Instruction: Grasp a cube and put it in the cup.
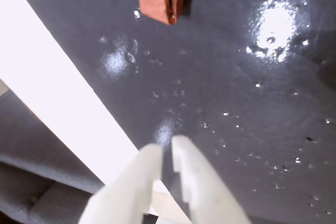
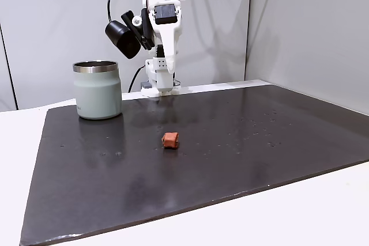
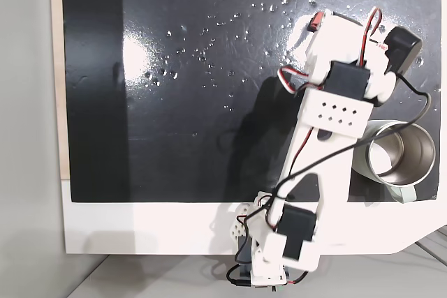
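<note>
The orange-red cube lies on the dark mat ahead of my gripper, well apart from it. The two white fingers stand a narrow gap apart with only mat showing between them. In a fixed view the cube sits near the mat's middle. There the gripper points down over the mat's far edge, behind the cube. The pale grey-green cup stands upright to the left of the gripper. From above, the cup sits beside the folded arm, which hides the fingers.
The black mat is glossy and speckled with small droplets. A white table border surrounds it, and a white strip runs along the left of the wrist view. Grey walls stand behind the arm.
</note>
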### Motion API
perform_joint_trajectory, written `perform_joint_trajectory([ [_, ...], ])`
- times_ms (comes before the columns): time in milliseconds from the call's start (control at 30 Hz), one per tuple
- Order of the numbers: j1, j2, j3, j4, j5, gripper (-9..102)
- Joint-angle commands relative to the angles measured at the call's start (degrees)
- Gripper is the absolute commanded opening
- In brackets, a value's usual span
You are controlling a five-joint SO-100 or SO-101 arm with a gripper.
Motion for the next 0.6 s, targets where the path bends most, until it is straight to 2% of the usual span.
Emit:
perform_joint_trajectory([
  [0,-0.88,-4.83,-11.95,5.01,1.58,0],
  [233,-1.05,-15.91,-28.04,14.41,3.78,0],
  [567,-0.97,-22.15,-35.24,18.11,4.57,0],
])
